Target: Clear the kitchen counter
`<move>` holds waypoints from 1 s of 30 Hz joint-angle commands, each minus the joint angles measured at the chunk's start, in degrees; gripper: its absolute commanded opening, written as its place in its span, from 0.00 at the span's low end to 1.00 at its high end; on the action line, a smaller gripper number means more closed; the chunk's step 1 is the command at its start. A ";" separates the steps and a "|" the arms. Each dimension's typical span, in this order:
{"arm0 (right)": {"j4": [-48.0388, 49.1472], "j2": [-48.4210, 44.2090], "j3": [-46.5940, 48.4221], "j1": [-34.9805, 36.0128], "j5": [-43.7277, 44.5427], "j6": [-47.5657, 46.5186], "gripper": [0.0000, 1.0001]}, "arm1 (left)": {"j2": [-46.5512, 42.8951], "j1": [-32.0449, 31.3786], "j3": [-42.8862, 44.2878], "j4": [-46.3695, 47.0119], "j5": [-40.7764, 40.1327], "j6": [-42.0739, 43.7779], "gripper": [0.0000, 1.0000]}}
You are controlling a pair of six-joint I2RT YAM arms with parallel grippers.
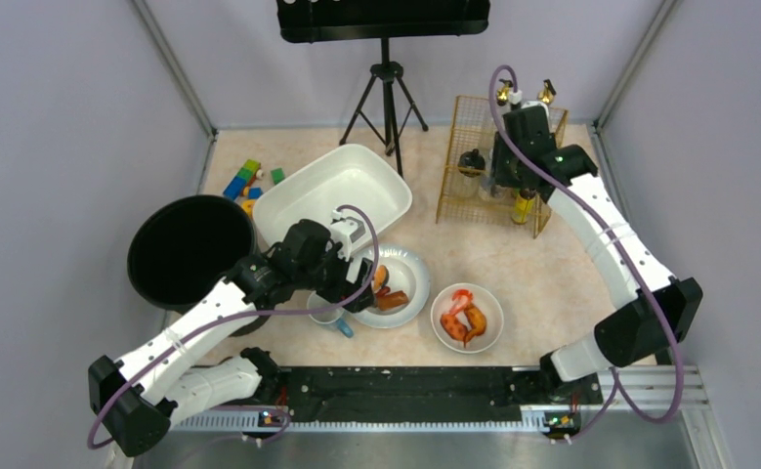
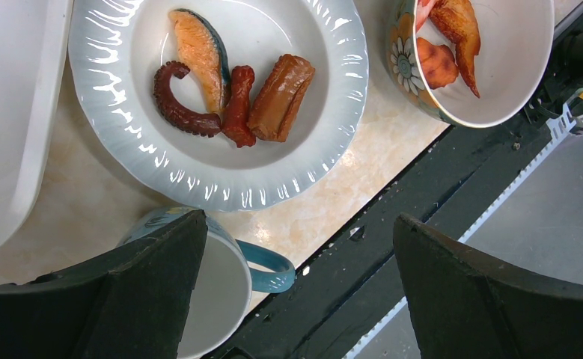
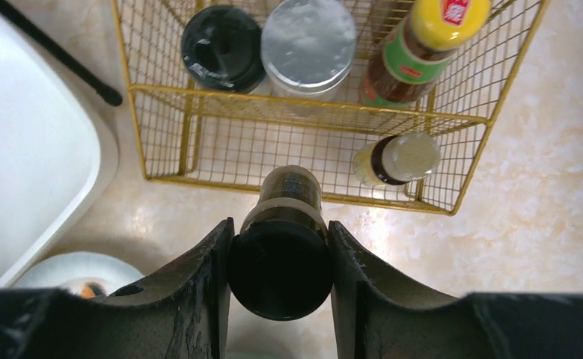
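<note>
Kitchen counter (image 1: 552, 283) is nowhere near cleared: it spreads under both sets of jaws and carries crockery, food and bottles. Over on one side, the right jaws are clamped on the black cap of a dark bottle (image 3: 281, 247). It slants down between them, its foot just at the near rail of the gold wire basket (image 3: 221, 142); whether that foot is inside the rail or just short of it, the wrist view does not settle. Beyond the jaws, inside the basket, stand a black-lidded jar (image 3: 222, 46), a silver-lidded jar (image 3: 307, 41), a yellow-capped sauce bottle (image 3: 423, 45) and a small pale-capped bottle (image 3: 397, 158). So the step in hand looks like racking this bottle. The next move calls for carrying it a touch forward over the free wire floor, lowering it, then letting go. The left jaws gape fully wide and hold nothing. A mug (image 2: 221, 299) with a blue handle sits under one finger, off centre, with the plate of food (image 2: 221, 179) ahead of the jaws and a flowered bowl (image 2: 513, 75) ahead and off to the other side. A grab at the mug would likely need those jaws shifted so its rim falls between them.
</note>
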 commanded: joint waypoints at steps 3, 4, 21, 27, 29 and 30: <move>5.67 3.82 0.89 -3.45 -3.26 0.52 0.00 | -0.75 0.01 -0.09 0.92 -0.08 0.36 0.99; 6.22 4.55 0.78 -3.86 -3.49 0.69 0.00 | -0.76 -0.01 -0.06 0.89 -0.15 0.36 0.99; 12.40 14.84 -2.50 -4.60 -7.60 1.96 0.00 | -0.48 0.01 -0.10 0.91 -0.22 0.36 0.99; 13.60 17.46 -4.00 -4.65 -8.49 2.07 0.00 | -0.29 0.00 -0.09 0.90 -0.14 0.36 0.99; 13.94 18.26 -4.51 -4.63 -8.88 2.08 0.00 | -0.33 0.01 -0.08 0.90 -0.22 0.36 0.99; 13.95 18.55 -4.69 -4.61 -8.90 2.09 0.00 | -0.25 0.01 -0.01 0.90 -0.20 0.36 0.99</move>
